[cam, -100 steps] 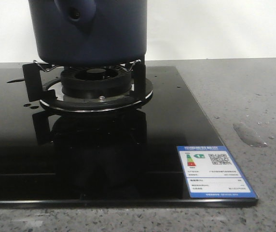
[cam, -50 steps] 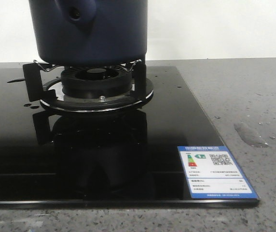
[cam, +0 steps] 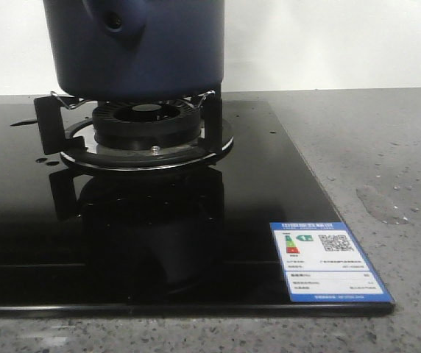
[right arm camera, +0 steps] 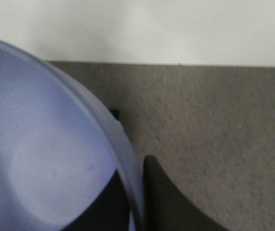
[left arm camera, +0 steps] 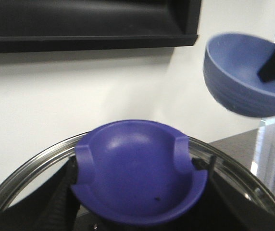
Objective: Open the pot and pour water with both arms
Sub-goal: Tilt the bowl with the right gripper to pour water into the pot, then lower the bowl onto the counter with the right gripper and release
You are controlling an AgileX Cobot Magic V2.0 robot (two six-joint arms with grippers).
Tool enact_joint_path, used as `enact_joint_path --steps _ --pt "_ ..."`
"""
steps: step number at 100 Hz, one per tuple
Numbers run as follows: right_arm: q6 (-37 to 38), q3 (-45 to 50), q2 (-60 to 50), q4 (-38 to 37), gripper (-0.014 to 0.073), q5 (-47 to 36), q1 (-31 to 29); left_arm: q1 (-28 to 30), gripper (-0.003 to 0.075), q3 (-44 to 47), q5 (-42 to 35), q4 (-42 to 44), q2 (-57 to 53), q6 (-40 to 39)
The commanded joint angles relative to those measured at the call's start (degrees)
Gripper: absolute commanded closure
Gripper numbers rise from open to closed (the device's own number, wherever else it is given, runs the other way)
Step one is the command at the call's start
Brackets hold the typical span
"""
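The dark navy pot stands on the gas burner, its handle lug facing the camera; its top is out of view. In the left wrist view my left gripper is shut on the blue knob of a glass lid with a steel rim, held in the air. My right gripper is shut on the rim of a lighter blue bowl, which also shows in the left wrist view. Water shows as a small puddle on the counter.
A black glass hob with a blue energy label lies on the grey speckled counter. A few droplets sit on the glass left of the burner. A dark hood or shelf hangs on the white wall.
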Motion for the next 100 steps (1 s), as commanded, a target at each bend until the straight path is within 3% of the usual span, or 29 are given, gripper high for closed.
enact_joint_path --steps 1,29,50,67,88,100 --pt "-1.0 8.5 -7.4 0.6 0.0655 2.4 -2.4 -2.1 0.0478 -4.3 1.4 -0.4 2.0 1.3" --pt "-1.0 40.5 -22.1 4.9 0.0655 -4.9 -11.7 -6.0 0.0478 -12.6 5.5 -0.5 12.4 4.9" --pt "-4.5 56.4 -26.9 9.3 0.0655 -10.6 -18.8 -6.0 0.0478 -16.0 8.0 -2.2 19.0 4.9" --pt "-5.8 62.6 -27.7 10.0 0.0655 -13.2 -19.8 -4.6 0.0478 -16.5 9.8 -5.0 22.1 4.9" --pt "-5.8 63.4 -27.7 9.9 0.0652 -14.0 -19.8 1.1 0.0478 -16.5 15.2 -8.9 25.2 5.8" --pt "-5.8 63.4 -27.7 9.9 0.0564 -13.9 -19.8 3.0 0.0478 -16.5 17.9 -11.1 27.2 8.5"
